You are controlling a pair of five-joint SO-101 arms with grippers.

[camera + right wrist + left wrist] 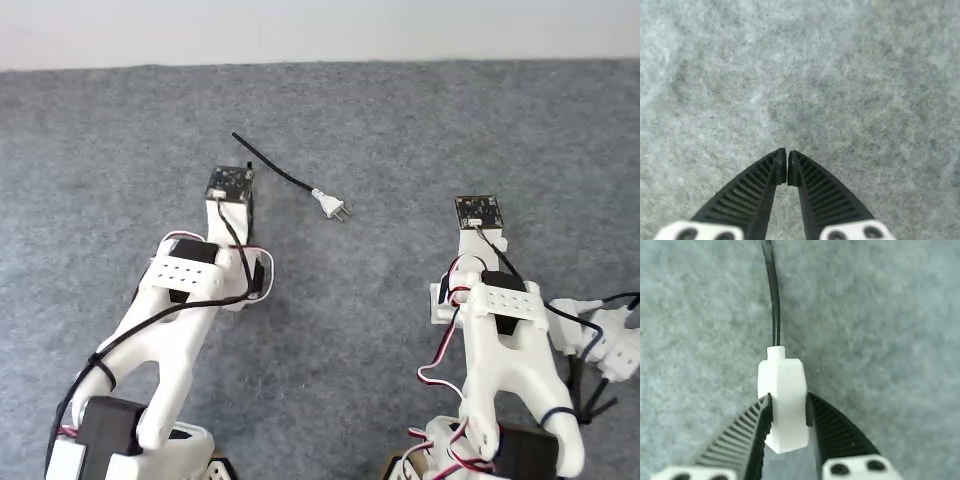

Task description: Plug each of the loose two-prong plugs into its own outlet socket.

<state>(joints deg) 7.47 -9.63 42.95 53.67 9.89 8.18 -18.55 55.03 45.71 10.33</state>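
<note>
Grey felt point(400, 120) covers the table I am working over, with a white wall point(320, 30) along its far edge. My landmark is the loose two-prong plug point(331, 206), lying flat on the felt between the two arms, with its prongs turned toward the right arm point(505, 330). Its black cord point(275, 168) trails away from the plug toward the wall, on the side of the left arm point(190, 310).

From the left wrist camera I see the left gripper point(788, 400) clamped on a white moulded piece point(783, 385), one ribbed finger point(752, 432) pressed to each flank. A black lead point(774, 300) runs straight out of its far end across the felt. I cannot tell whether this piece is a plug or a socket, nor whether its lead joins the plug's cord.

On the plug's other side, the right gripper point(787, 160) sits with its fingertips together, holding nothing, just above the felt.
</note>
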